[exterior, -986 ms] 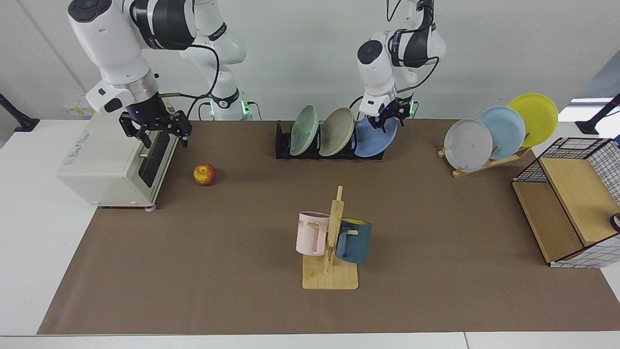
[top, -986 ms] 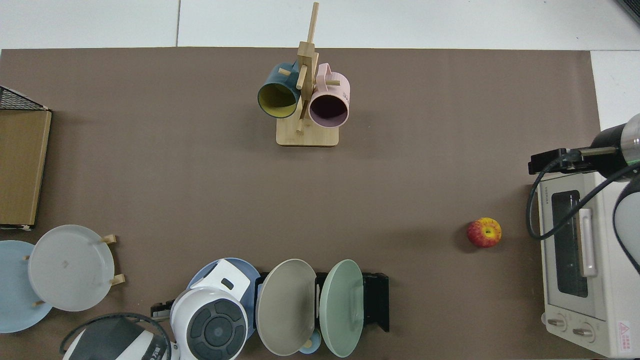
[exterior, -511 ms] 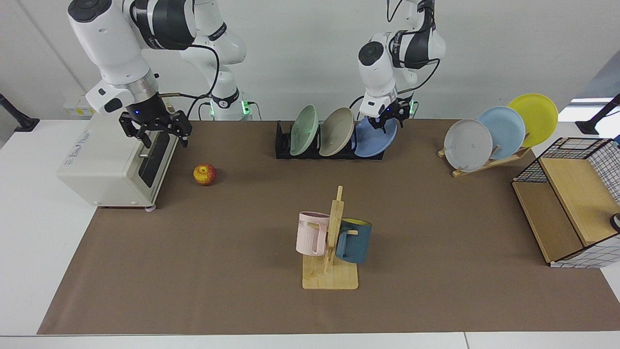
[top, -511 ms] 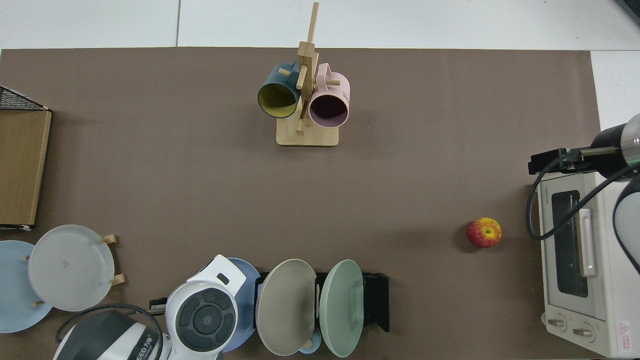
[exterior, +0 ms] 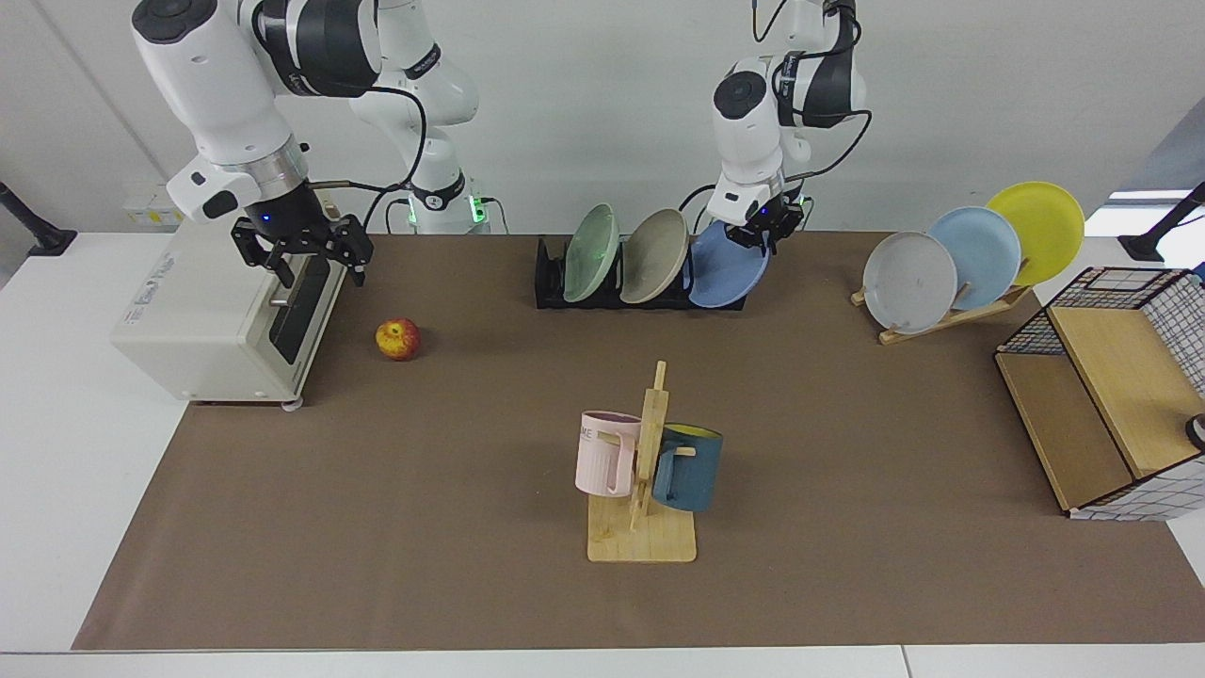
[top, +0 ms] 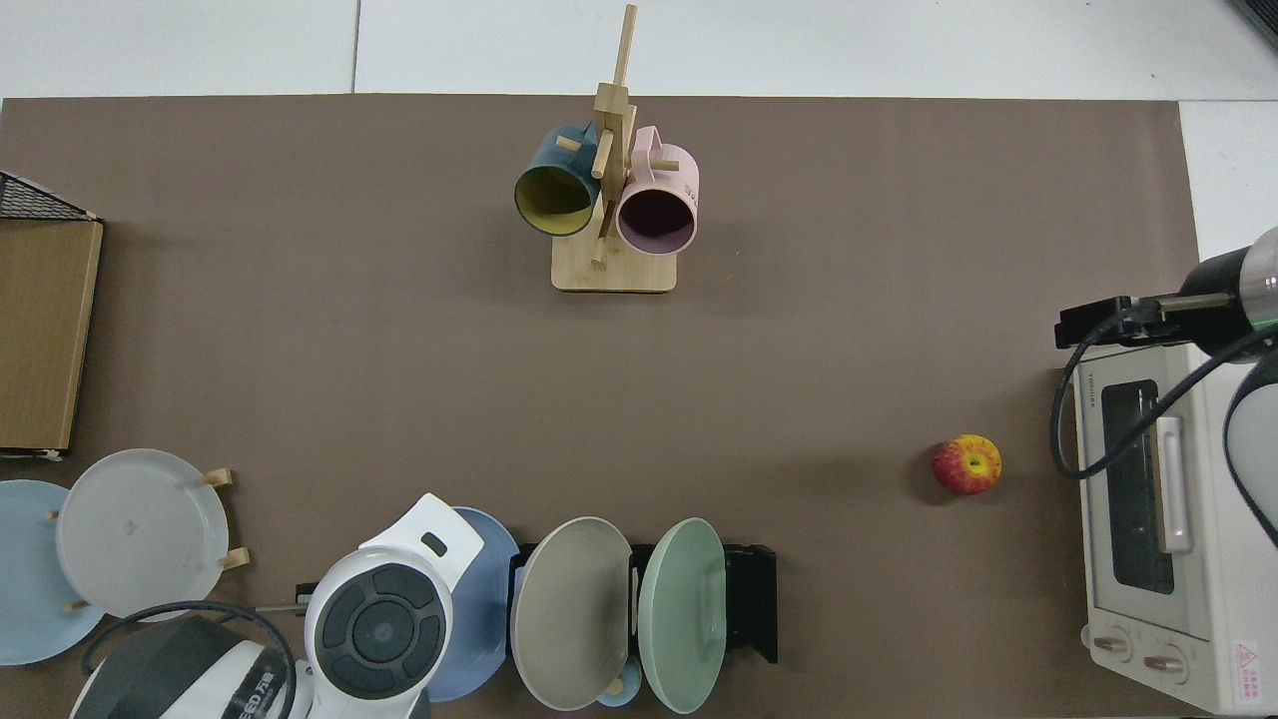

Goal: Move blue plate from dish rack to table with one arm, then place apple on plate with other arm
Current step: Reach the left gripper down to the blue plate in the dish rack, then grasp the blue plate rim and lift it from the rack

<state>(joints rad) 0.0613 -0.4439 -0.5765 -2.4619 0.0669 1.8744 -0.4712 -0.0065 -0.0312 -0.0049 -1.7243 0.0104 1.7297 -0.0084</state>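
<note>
The blue plate (exterior: pixel 723 275) leans in the end slot of the black dish rack (exterior: pixel 551 282), on the side toward the wooden stand. My left gripper (exterior: pixel 761 233) is at the plate's top rim. From above, the left arm's wrist covers most of the blue plate (top: pixel 487 609); the dish rack (top: pixel 751 599) shows beside it. The apple (exterior: pixel 398 339), red with yellow, lies on the brown mat (exterior: pixel 424 527) of the table, also seen from above as the apple (top: pixel 966 464). My right gripper (exterior: pixel 315 266) waits open over the toaster oven, above and beside the apple.
A green plate (exterior: pixel 591 252) and a beige plate (exterior: pixel 653 255) share the rack. A toaster oven (exterior: pixel 216 320) stands beside the apple. A mug tree (exterior: pixel 643 471) holds two mugs mid-mat. A wooden stand (exterior: pixel 970 256) holds three plates, with a wire basket (exterior: pixel 1111 395) past it.
The left arm's wrist has shifted sideways along the blue plate's top rim toward the wooden stand and straightened up. The right arm has not moved.
</note>
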